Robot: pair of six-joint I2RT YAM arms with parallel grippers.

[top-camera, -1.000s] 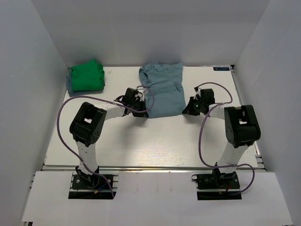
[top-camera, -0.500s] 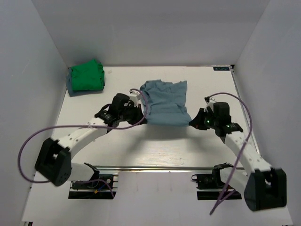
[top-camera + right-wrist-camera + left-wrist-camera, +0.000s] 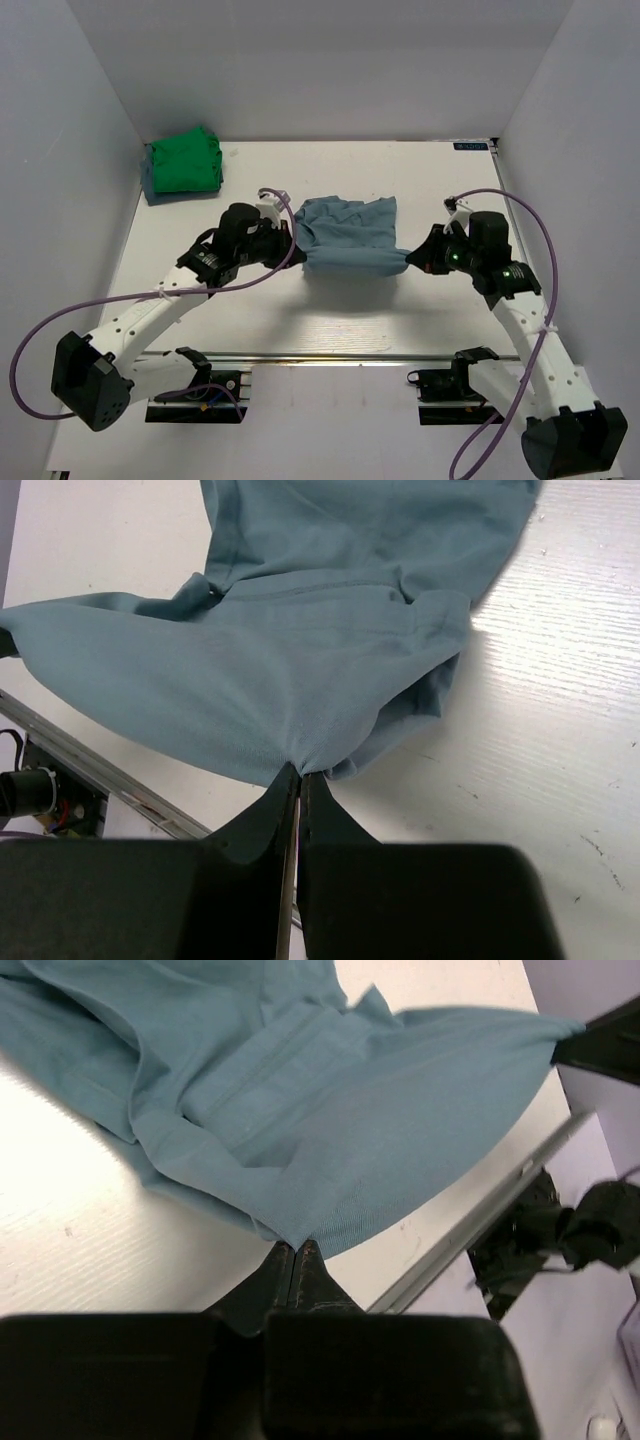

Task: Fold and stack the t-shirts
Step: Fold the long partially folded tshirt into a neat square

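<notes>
blue-grey shirt stretched between two pinches

the blue-grey t-shirt (image 3: 345, 235) is at mid-table. its near edge is lifted and pulled taut between the arms, and its far part lies rumpled on the surface (image 3: 350, 320). the green t-shirt (image 3: 185, 163) sits as a compact bundle in the far left corner, well apart.

the left fingers (image 3: 268, 1285) are closed tight on a small pinch of hem. the right fingers (image 3: 255, 825) are clamped the same way on the opposite end of that edge.

the step looks like spreading or drawing the shirt flat before a fold. it should go best if both pinches stay level, travel together and keep an even, gentle tension. a hard pull could slip such a thin grip, and slack would leave creases and a crooked fold line.

the left arm (image 3: 150, 305) is raised with its elbow high and out to the left, with its wrist aimed rightward at the cloth. the right arm (image 3: 520, 310) stretches forward with its wrist turned leftward, so the two wrists face each other across the shirt.
</notes>
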